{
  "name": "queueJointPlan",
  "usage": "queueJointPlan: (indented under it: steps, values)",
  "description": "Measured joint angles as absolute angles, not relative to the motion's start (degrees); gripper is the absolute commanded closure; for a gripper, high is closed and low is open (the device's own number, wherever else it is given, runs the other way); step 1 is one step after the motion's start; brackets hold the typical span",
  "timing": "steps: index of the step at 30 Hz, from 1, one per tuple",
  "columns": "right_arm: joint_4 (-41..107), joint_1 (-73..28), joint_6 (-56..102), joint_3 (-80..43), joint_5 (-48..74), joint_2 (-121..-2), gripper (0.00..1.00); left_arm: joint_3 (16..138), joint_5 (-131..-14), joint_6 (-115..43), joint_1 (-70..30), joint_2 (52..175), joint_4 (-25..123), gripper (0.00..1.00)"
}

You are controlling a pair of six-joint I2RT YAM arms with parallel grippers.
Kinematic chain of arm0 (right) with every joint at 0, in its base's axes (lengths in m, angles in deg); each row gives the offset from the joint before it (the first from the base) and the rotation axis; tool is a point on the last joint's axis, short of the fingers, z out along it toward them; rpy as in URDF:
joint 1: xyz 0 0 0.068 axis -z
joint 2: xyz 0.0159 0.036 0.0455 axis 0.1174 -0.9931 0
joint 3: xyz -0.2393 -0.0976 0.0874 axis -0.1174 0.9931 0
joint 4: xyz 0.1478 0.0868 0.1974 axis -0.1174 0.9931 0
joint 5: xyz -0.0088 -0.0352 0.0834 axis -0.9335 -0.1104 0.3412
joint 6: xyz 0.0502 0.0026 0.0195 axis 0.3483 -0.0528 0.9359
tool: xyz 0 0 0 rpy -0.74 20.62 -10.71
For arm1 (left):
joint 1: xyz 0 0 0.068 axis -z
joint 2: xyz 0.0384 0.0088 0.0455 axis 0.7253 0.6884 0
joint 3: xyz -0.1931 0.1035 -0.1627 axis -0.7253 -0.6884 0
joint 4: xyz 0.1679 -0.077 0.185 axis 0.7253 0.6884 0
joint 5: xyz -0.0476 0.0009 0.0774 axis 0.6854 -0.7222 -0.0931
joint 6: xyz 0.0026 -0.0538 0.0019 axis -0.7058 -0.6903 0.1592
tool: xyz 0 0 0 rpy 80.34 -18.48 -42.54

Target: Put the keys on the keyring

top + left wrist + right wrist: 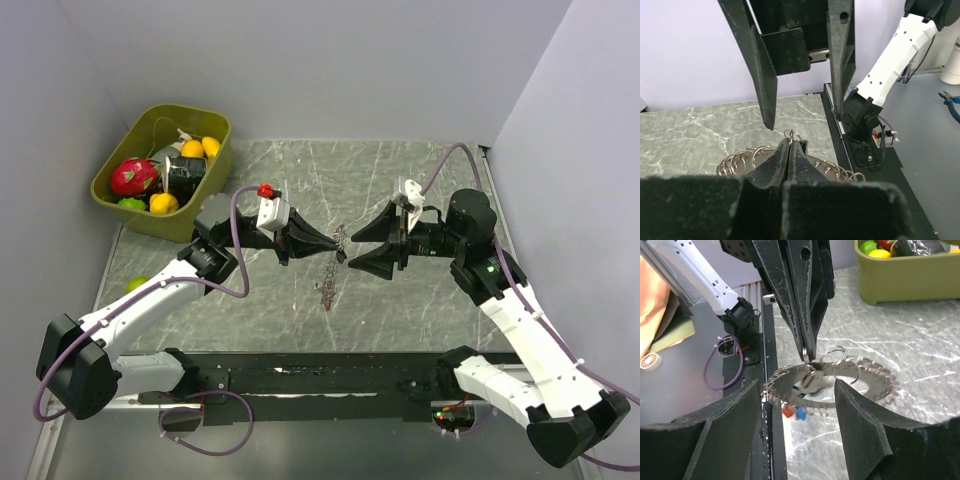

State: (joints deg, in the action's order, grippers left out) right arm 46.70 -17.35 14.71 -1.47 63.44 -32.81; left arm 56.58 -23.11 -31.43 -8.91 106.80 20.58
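My left gripper is shut on a small split ring at the top of the keyring and holds it above the table. In the left wrist view the keyring shows behind the shut fingers. In the right wrist view the keyring is a toothed silvery disc. Keys with a red head and a blue head hang under its near edge. My right gripper is open, its jaws just short of the keyring, apart from it. It faces the left gripper in the top view.
An olive bin of toy fruit and a dark can stands at the far left; it also shows in the right wrist view. A lime lies by the left arm. A black rail runs along the near edge.
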Motion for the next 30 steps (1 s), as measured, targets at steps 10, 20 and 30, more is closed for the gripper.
queueJointPlan:
  steps: [10, 20, 30]
  values:
    - [47.2, -17.3, 14.8, -1.5, 64.4, -34.3, 0.34, 56.6, -22.7, -31.5, -8.9, 106.7, 20.4, 0.99]
    - [48.0, -18.4, 15.1, -1.5, 61.5, -35.4, 0.42, 56.6, -24.1, -31.5, -8.9, 106.7, 20.6, 0.99]
    - [48.1, -21.1, 15.4, -1.5, 58.2, -38.0, 0.65, 56.6, -24.3, -31.4, -8.9, 106.7, 20.7, 0.99]
